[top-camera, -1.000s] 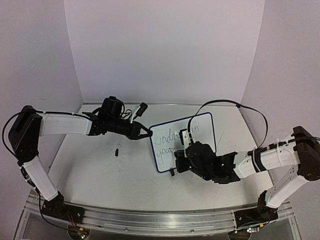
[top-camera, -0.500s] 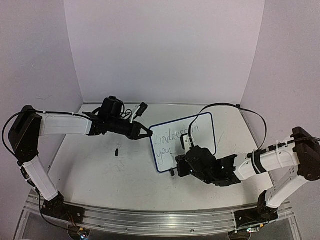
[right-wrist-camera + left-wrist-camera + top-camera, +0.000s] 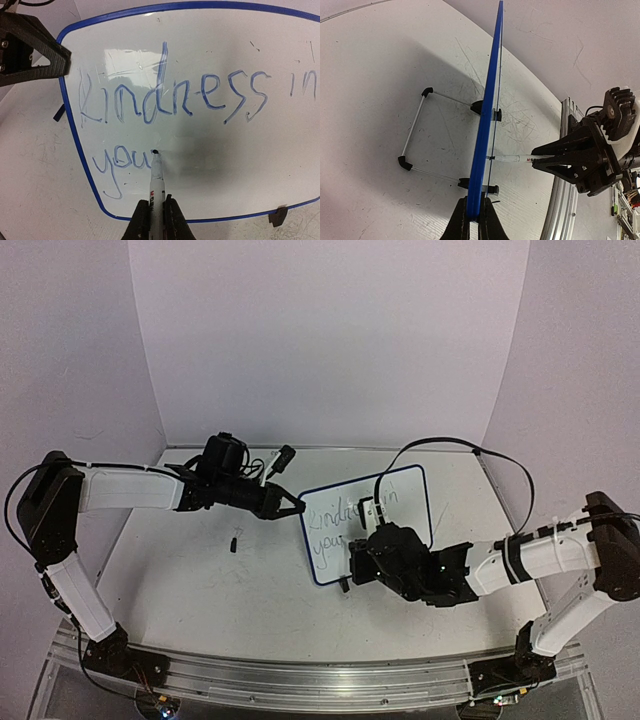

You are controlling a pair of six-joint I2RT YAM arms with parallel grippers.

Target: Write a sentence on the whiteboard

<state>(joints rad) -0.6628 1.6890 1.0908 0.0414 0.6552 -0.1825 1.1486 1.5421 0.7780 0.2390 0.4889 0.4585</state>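
Note:
The whiteboard [image 3: 405, 498] stands tilted on the table, blue-framed. Its frame shows edge-on in the left wrist view [image 3: 490, 110]. The sentence [image 3: 170, 97] reads "Kindness in" on the top line and "you" below, in blue; it also shows in the top view [image 3: 328, 518]. My left gripper [image 3: 297, 508] is shut on the board's left edge [image 3: 474, 217]. My right gripper [image 3: 156, 212] is shut on a white marker [image 3: 157, 182], whose tip touches the board just right of "you". It is in front of the board in the top view [image 3: 358, 560].
A small black marker cap [image 3: 235, 540] lies on the table left of the board. The board's wire stand legs [image 3: 412, 127] reach out behind it. A black clip foot [image 3: 278, 216] sits at the lower edge. An aluminium rail [image 3: 300, 680] runs along the near edge.
My right gripper dipped toward the near edge half a second ago and has come back up to the second line. My left gripper and the board have not moved.

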